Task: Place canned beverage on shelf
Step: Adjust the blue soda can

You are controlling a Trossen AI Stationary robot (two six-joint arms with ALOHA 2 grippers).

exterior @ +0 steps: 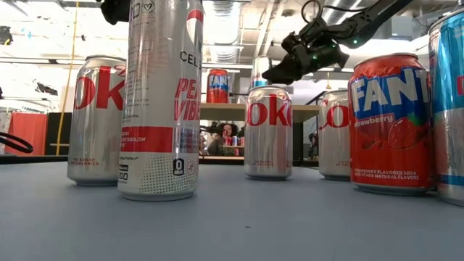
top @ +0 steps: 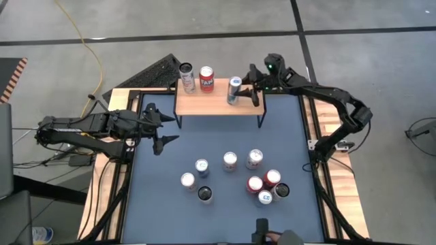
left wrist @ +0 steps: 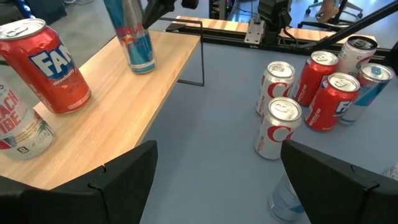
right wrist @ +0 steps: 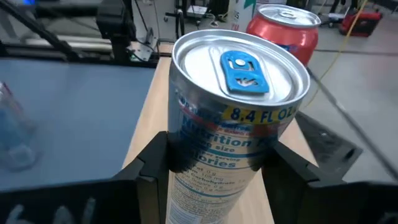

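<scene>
Slim blue-tab can (right wrist: 233,124) stands on shelf (top: 211,103), right gripper (top: 244,92) clenched round it; left gripper (top: 158,129) released, over table (top: 218,143).

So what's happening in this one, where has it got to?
The robot is stocking cans onto the shelf. The right gripper is closed on a slim blue-and-silver can, which stands on the shelf's right part. Two cans are already on the shelf's left part: a white one and a red Fanta. The left gripper waits open over the mat, left of the shelf. Nine more cans stand on the table in front.
</scene>
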